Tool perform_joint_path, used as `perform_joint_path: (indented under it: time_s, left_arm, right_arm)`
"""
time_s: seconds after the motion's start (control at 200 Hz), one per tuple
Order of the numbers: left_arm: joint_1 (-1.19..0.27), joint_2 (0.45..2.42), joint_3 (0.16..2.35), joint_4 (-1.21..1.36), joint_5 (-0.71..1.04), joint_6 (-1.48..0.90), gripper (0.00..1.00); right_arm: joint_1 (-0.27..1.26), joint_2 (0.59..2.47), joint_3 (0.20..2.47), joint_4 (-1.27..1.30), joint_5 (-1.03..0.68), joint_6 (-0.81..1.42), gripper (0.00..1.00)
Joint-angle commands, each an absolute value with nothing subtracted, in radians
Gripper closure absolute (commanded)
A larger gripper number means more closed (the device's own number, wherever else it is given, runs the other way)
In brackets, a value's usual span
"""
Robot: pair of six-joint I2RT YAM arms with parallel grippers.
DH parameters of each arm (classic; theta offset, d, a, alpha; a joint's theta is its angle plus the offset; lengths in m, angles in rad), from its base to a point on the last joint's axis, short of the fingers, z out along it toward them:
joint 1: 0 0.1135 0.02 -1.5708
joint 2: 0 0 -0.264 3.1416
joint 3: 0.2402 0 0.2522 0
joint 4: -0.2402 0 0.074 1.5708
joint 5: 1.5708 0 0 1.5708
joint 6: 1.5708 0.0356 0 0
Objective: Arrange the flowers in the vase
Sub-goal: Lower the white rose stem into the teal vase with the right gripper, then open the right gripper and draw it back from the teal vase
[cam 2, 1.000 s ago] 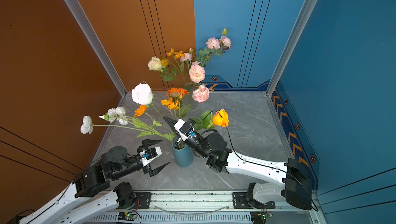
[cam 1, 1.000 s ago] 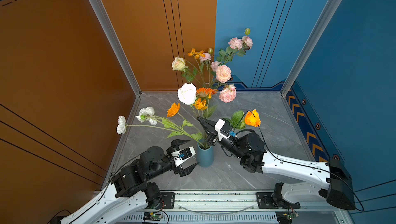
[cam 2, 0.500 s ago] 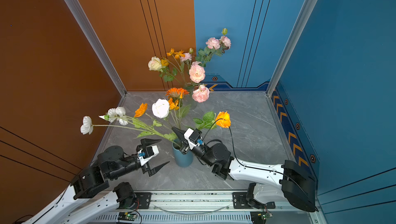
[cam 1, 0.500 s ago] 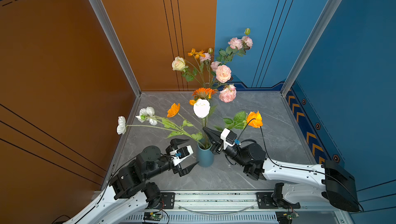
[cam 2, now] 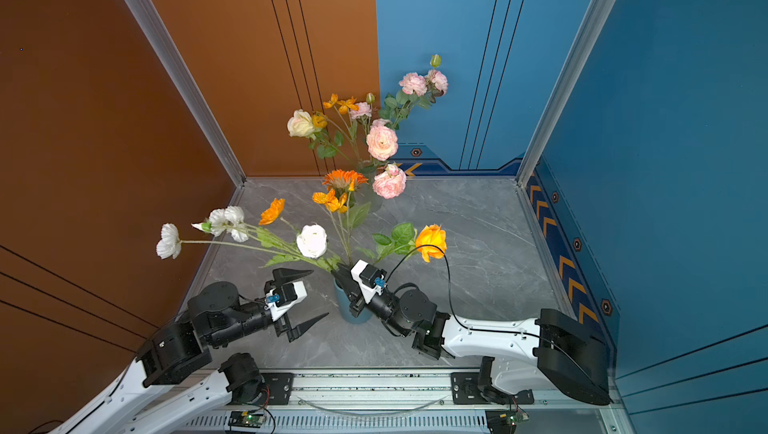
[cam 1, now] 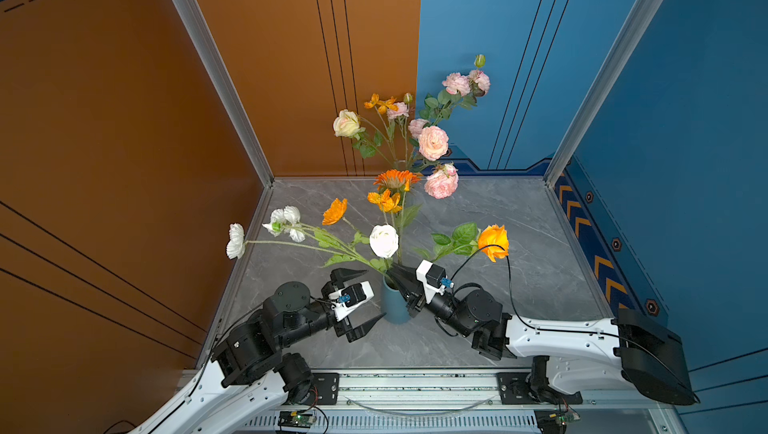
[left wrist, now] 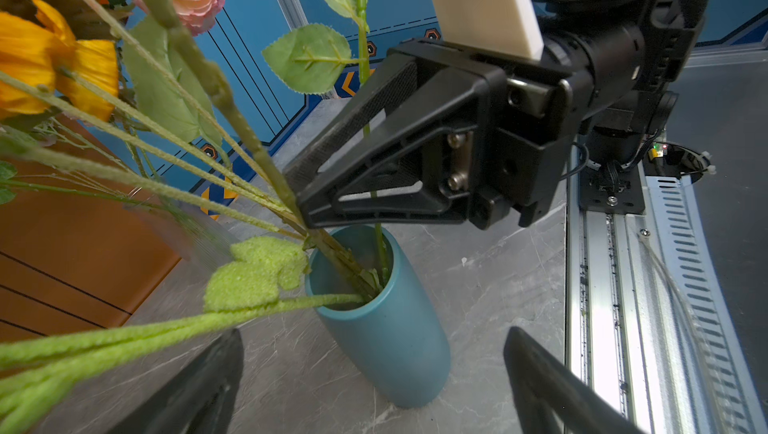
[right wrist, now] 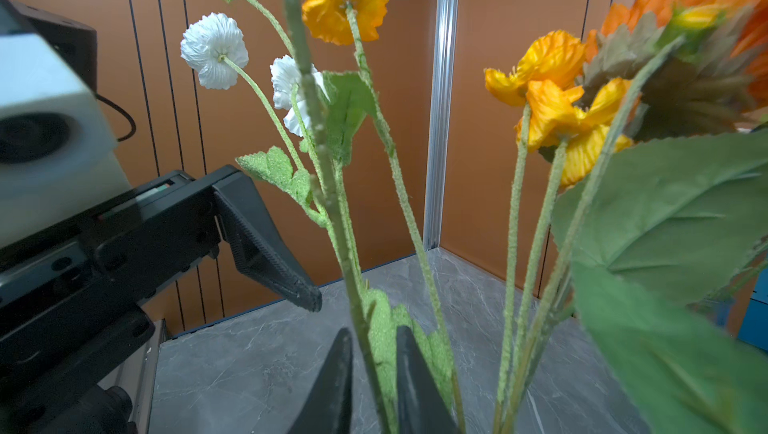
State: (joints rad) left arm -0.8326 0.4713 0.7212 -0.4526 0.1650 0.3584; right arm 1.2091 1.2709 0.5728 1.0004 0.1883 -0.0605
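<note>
Letting go looks like the risky part. The right gripper (cam 1: 395,276) sits right over the mouth of the vase (cam 1: 395,307), its jaws a little apart around a green stem (right wrist: 332,187). A leaf fills the rest of the gap, so I cannot tell whether the pads are pressing. If the leaf catches on a ribbed finger as the arm backs away, the stem could ride up out of the vase.

The left gripper (cam 1: 374,294) hangs spread wide just left of the vase, holding nothing. The flowers (cam 1: 383,241) stand in the vase near the front of the table (cam 1: 519,286), fanning left, far and right.

The vase is a slim, smooth teal cylinder, while the stems are long, fuzzy and flocked. The crinkled white blooms (cam 1: 237,241) reach well out to the left, which probably makes the load top-heavy. A nudge at the rim could tip the vase on the slick grey marbled top.

The black cable (cam 1: 508,278) on the right arm loops right by the orange rose (cam 1: 493,241) and might snag it.
</note>
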Motion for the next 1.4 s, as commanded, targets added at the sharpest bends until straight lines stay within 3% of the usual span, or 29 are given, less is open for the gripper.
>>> perform_joint_path:
  time_s: [0.0,0.14,0.24,0.34,0.456,0.746,1.071,1.266,1.397]
  left_arm:
    - [-0.811,0.469,0.717,-0.415,0.201,0.343,0.02]
    - [-0.802,0.469,0.716,-0.412,0.214,0.339,0.02]
    - [-0.801,0.470,0.716,-0.411,0.216,0.339,0.02]
    - [-0.798,0.471,0.715,-0.410,0.221,0.337,0.02]
    - [-0.795,0.471,0.715,-0.410,0.223,0.337,0.02]
    - [-0.776,0.484,0.719,-0.407,0.246,0.333,0.02]
    - [-0.772,0.471,0.720,-0.406,0.264,0.329,0.02]
    - [-0.771,0.463,0.719,-0.406,0.276,0.325,0.02]
    - [-0.771,0.450,0.717,-0.405,0.273,0.324,0.02]
  right_arm:
    - [1.218,1.221,0.573,0.880,0.216,-0.010,0.62]
    - [1.242,1.152,0.563,0.757,0.263,0.014,0.49]
    - [1.257,1.105,0.553,0.672,0.303,0.040,0.31]
    - [1.265,1.053,0.567,0.513,0.305,0.068,0.21]
    - [1.286,1.014,0.562,0.404,0.292,0.088,0.00]
    - [1.347,0.992,0.688,0.148,0.284,0.047,0.00]
    - [1.503,0.892,0.865,-0.192,0.540,0.000,0.00]
    - [1.434,0.835,1.047,-0.294,0.434,-0.066,0.00]
    - [1.444,0.792,1.124,-0.336,0.459,-0.089,0.00]
